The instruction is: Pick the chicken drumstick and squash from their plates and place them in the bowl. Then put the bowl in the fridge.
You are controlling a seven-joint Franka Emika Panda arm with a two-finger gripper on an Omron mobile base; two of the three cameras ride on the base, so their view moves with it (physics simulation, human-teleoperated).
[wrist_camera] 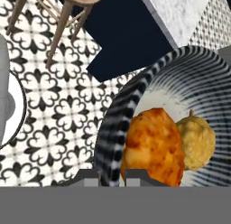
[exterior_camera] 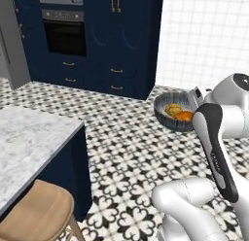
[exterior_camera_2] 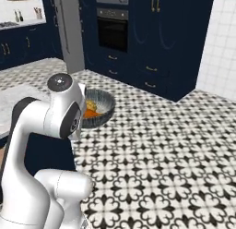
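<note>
Jaws clamp the near rim of the bowl [wrist_camera: 113,123], one fingertip [wrist_camera: 88,175] outside the wall and the other inside, and carry it off the ground above the patterned floor [exterior_camera: 121,152]. One bowl, and in it two pieces of food: one chicken drumstick [wrist_camera: 153,146], orange-brown, lying just past the inner fingertip, and one yellow squash [wrist_camera: 196,142] touching its far side. Both base views show the bowl [exterior_camera: 168,111] held at the end of the arm, well apart from the marble bench [exterior_camera: 29,143]. One wooden stool [exterior_camera: 34,215] stands beside that bench. One grey fridge [exterior_camera_2: 71,32] stands ahead beside navy cabinets [exterior_camera_2: 170,39].
</note>
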